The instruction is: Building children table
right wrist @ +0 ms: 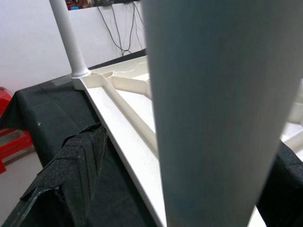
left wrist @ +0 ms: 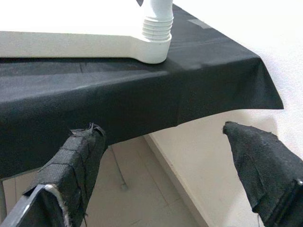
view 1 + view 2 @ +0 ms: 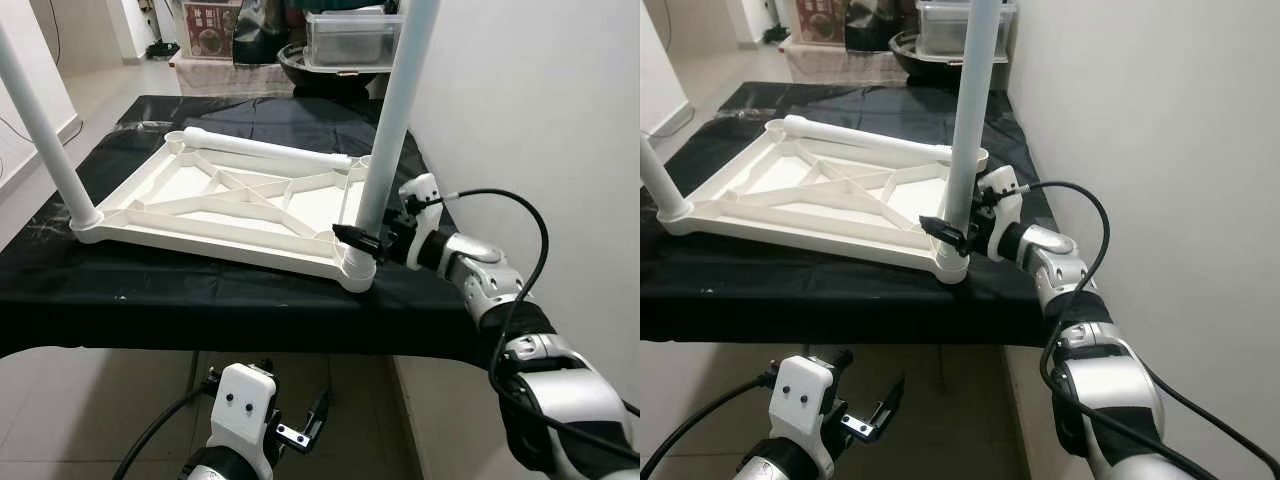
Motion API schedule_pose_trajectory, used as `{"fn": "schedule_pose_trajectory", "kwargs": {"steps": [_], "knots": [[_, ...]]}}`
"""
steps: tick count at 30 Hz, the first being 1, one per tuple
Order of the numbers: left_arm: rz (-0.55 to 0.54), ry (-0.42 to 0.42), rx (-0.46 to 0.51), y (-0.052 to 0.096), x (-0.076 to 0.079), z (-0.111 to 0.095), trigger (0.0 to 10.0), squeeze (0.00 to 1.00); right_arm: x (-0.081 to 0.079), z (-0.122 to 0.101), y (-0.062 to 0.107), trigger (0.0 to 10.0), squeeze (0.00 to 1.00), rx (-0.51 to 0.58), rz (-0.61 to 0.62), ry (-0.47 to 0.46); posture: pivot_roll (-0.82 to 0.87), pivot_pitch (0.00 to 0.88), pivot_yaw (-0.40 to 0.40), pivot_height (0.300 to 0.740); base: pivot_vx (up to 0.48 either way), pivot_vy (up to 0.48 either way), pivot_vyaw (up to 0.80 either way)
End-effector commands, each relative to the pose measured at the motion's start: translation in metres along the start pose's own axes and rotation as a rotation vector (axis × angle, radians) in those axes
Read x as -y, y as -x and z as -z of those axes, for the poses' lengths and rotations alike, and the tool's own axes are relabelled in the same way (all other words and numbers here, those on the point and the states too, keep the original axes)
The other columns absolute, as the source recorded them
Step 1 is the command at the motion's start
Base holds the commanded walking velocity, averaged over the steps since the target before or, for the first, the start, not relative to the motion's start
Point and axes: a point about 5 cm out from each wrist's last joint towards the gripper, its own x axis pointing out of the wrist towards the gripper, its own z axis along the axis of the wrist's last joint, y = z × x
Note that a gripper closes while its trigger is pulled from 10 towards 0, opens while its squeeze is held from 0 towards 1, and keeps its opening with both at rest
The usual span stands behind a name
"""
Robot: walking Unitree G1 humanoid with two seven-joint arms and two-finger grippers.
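Silver jointed right arm (image 3: 500, 300) trailing a looping black cable (image 3: 520, 215); its white wrist housing sits at 3 o'clock. Fabric-wrapped black fingers (image 2: 71, 161).

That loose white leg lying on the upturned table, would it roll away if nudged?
Probably. The loose leg is a smooth round tube lying on its side across the tabletop frame, so a sideways nudge would likely roll it. It looks like hollow plastic, probably stiff and light.

White tabletop (image 3: 830, 195) lies upside down on a black-covered table (image 3: 840, 290), mid-frame. One leg (image 3: 968, 110) stands upright in its near right corner, and the right gripper (image 3: 945, 232) is clamped around its base. Another leg (image 3: 655, 185) stands at far left, a loose leg (image 3: 865, 138) lies along the back edge. The left gripper (image 3: 875, 410) hangs open at bottom left.
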Motion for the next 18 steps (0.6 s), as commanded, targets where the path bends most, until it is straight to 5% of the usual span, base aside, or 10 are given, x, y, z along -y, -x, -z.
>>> {"fn": "schedule_pose_trajectory", "kwargs": {"steps": [1,18], "knots": [[-0.001,-0.001,-0.007,0.001,0.001,0.000,10.0,0.00,-0.001,0.000,-0.003,10.0,0.00,0.009,0.005,0.000,0.13,0.136,-0.068,0.740,0.000,0.000,0.00],[-0.007,-0.007,-0.005,0.001,0.001,-0.001,10.0,0.00,0.000,-0.012,-0.015,10.0,0.00,0.049,0.081,0.004,0.13,0.141,-0.071,0.740,0.000,0.000,0.00]]}}
